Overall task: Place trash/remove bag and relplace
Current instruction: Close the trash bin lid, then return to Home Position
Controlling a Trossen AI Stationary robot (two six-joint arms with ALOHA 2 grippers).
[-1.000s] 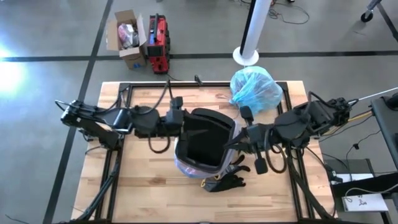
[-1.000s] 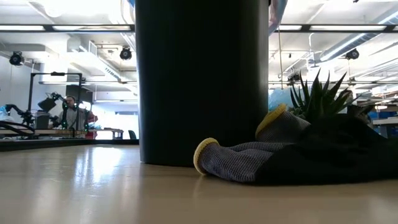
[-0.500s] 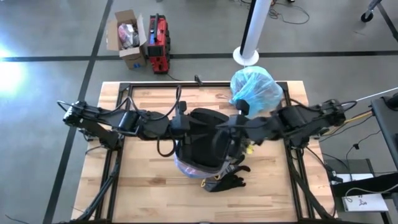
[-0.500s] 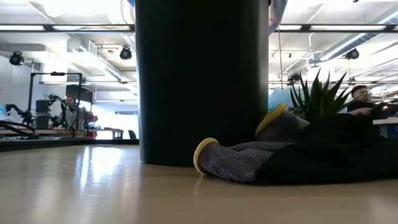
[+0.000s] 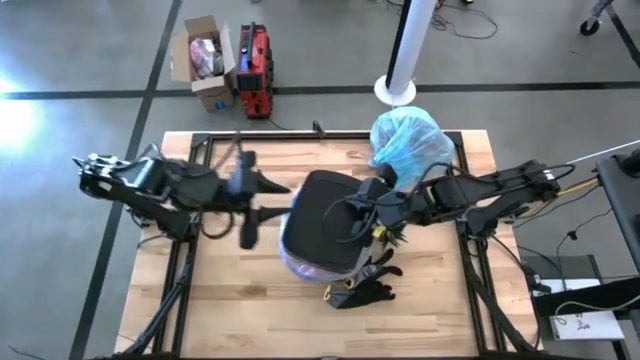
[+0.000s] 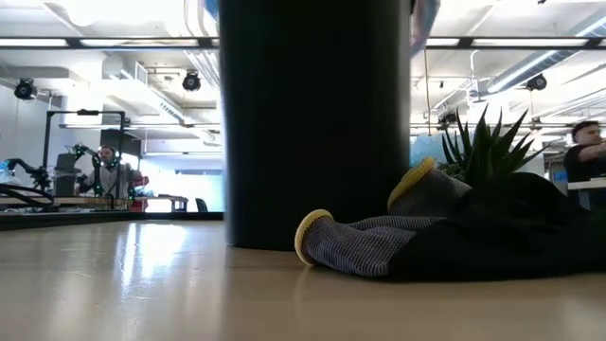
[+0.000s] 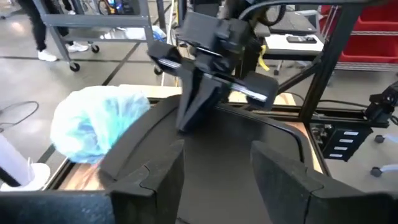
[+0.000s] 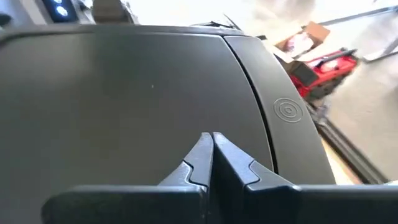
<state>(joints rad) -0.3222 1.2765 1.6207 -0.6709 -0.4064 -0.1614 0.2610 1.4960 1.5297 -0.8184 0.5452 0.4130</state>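
With the lid down flat on the black bin (image 5: 325, 220), the right gripper (image 5: 352, 212) rests on top of it, fingers pressed together and holding nothing, probably to push the lid home rather than to grasp anything. The right wrist view shows the closed fingertips (image 8: 211, 163) touching the smooth dark lid surface.

The left gripper (image 5: 250, 190) hangs just off the bin's left side, over bare table (image 5: 230, 290) toward the left edge; its jaws stand partly apart with nothing between them, as the left wrist view shows. Likely standing clear so the lid can shut.

The bag (image 5: 410, 142), a knotted teal-blue bundle, sits at the table's far edge near the right corner, close to the right gripper but well apart from the left. It looks full, so the used liner seems already pulled and set aside. A pale plastic edge (image 5: 300, 268) shows under the bin's near rim.

A black-and-yellow glove (image 5: 365, 290) lies against the bin's near side, with a green plant tuft (image 6: 483, 147) just behind it. No loose trash visible on the table.
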